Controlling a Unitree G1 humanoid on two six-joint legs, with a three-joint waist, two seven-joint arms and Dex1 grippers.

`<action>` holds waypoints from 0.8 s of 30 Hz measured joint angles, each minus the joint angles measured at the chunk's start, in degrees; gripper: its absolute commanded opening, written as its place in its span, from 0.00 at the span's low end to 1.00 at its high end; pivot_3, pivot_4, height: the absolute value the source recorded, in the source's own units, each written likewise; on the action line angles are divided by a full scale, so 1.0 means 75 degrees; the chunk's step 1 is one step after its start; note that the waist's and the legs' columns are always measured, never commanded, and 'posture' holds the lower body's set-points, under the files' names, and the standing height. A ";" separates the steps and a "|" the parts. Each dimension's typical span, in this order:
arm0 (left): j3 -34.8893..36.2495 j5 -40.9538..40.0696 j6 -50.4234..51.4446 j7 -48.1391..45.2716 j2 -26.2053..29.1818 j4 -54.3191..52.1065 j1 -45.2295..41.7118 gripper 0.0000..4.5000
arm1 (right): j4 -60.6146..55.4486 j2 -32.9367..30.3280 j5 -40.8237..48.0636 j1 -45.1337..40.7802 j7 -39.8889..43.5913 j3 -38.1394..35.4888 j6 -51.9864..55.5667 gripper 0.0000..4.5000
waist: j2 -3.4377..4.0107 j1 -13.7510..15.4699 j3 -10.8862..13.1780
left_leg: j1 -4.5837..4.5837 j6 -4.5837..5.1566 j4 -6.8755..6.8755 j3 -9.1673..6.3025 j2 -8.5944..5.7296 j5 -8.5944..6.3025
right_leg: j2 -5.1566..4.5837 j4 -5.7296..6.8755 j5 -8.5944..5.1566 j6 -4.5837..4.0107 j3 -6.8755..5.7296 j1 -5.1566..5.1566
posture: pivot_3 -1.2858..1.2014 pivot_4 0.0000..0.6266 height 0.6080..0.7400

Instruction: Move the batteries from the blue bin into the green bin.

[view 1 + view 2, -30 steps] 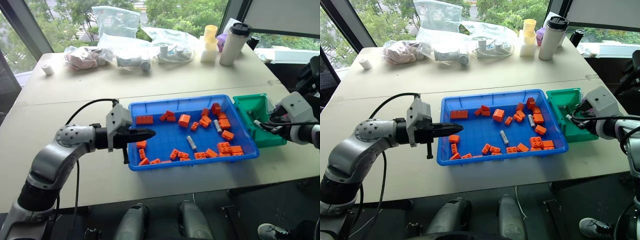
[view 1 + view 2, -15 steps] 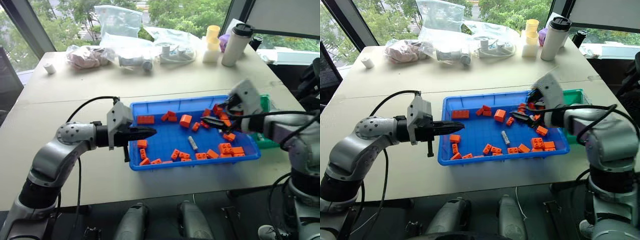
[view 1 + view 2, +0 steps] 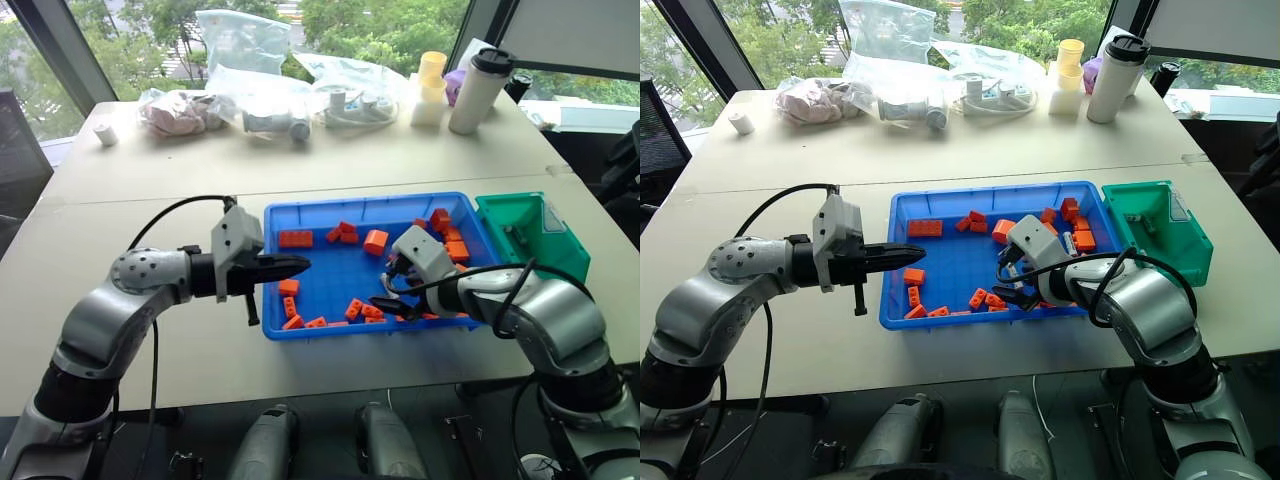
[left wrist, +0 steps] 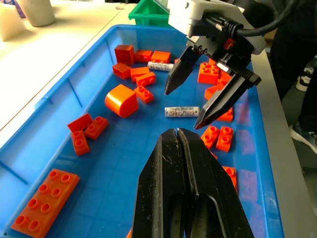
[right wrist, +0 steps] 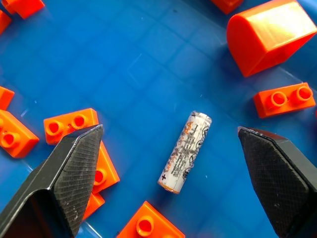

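Batteries were the thing to find, and two showed in the left wrist view: one battery lay flat on the floor of the blue bin, directly under the right gripper, and a second battery lay farther along among the orange bricks, toward the end near the green bin. The right wrist view showed the first battery clear between the two black fingers, which stood wide apart on either side of it without touching it; bricks lay just beside it, none on top. From the head views this battery was partly hidden behind the right gripper and its white housing, and the second showed in the right head view among the bricks at that end.

The left gripper hung level over the opposite end of the blue bin, its jaws together and holding nothing; in its own wrist view the fingers met in a single closed seam.

The green bin sat against the blue bin's end. Something small and pale lay against its inner wall, too small to name, and its near wall blocked part of the floor. Bags, a tumbler and cups stood well apart at the table's far edge.
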 measured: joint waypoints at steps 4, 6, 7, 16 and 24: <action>0.0009 -0.0002 0.0004 0.0064 0.0000 -0.0074 0.0034 0.00 | 0.0045 -0.0087 -0.0082 0.0006 -0.0066 0.0311 -0.0351 0.58 | -0.0001 -0.0005 -0.0001 | 0.0006 0.0000 0.0001 0.0000 0.0003 0.0000 | 0.0004 0.0001 0.0000 0.0000 0.0000 0.0005 | 0.52 0.24 1.00; 0.0009 -0.0004 0.0005 0.0118 0.0000 -0.0085 0.0036 0.00 | 0.0131 -0.0239 -0.0211 0.0008 -0.0127 0.0538 -0.0528 0.35 | -0.0004 -0.0008 -0.0003 | 0.0008 0.0000 0.0002 0.0000 0.0003 0.0000 | 0.0005 0.0000 0.0000 0.0000 -0.0002 0.0010 | 0.52 0.24 1.00; 0.0009 -0.0002 0.0005 0.0129 0.0000 -0.0086 0.0041 0.00 | 0.0219 -0.0284 -0.0283 0.0011 -0.0167 0.0617 -0.0580 0.22 | -0.0004 -0.0011 -0.0003 | 0.0008 0.0000 0.0002 0.0001 0.0002 0.0000 | 0.0004 0.0000 0.0000 0.0000 -0.0001 0.0010 | 0.52 0.24 1.00; 0.0008 -0.0001 -0.0002 0.0181 -0.0009 -0.0085 0.0048 0.00 | 0.0287 -0.0482 -0.0404 -0.0113 -0.0218 0.0446 -0.0654 0.00 | -0.0002 -0.0002 -0.0002 | 0.0006 0.0000 0.0002 0.0000 0.0003 0.0000 | 0.0005 0.0000 0.0000 0.0000 -0.0002 0.0009 | 0.52 0.24 1.00; -0.0024 0.0008 -0.0030 0.0127 -0.0085 -0.0028 0.0011 0.00 | 0.1109 -0.2583 -0.0517 -0.0775 0.0014 -0.2577 -0.0182 0.00 | -0.0005 0.0059 0.0000 | -0.0001 0.0006 -0.0002 0.0000 0.0001 -0.0003 | -0.0002 -0.0021 -0.0001 -0.0001 -0.0018 0.0018 | 0.52 0.24 1.00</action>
